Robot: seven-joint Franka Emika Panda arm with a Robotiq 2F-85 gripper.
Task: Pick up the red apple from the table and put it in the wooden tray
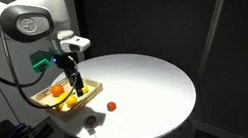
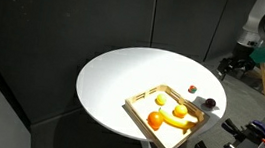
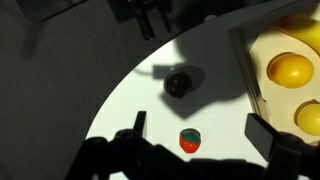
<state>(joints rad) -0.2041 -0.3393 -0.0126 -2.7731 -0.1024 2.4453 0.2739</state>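
The red apple (image 3: 179, 84) is dark maroon and lies on the white table (image 3: 130, 110), just beside the wooden tray (image 3: 252, 75). It also shows in both exterior views (image 1: 90, 120) (image 2: 209, 103). My gripper (image 3: 200, 128) is open and empty, hovering above the table. A smaller bright red strawberry (image 3: 190, 140) with a green top sits between its fingers in the wrist view, nearer than the apple. The gripper hangs above the table's edge near the tray in both exterior views (image 1: 77, 85) (image 2: 233, 67). The tray (image 1: 94, 85) (image 2: 147, 126) holds orange and yellow fruits.
Yellow fruits (image 3: 290, 68) lie in the tray, and an orange fruit (image 2: 155, 120) and a banana (image 2: 175, 118) show there too. The bright red strawberry (image 1: 111, 107) (image 2: 191, 89) lies near the apple. The table edge (image 3: 110, 95) runs close to both.
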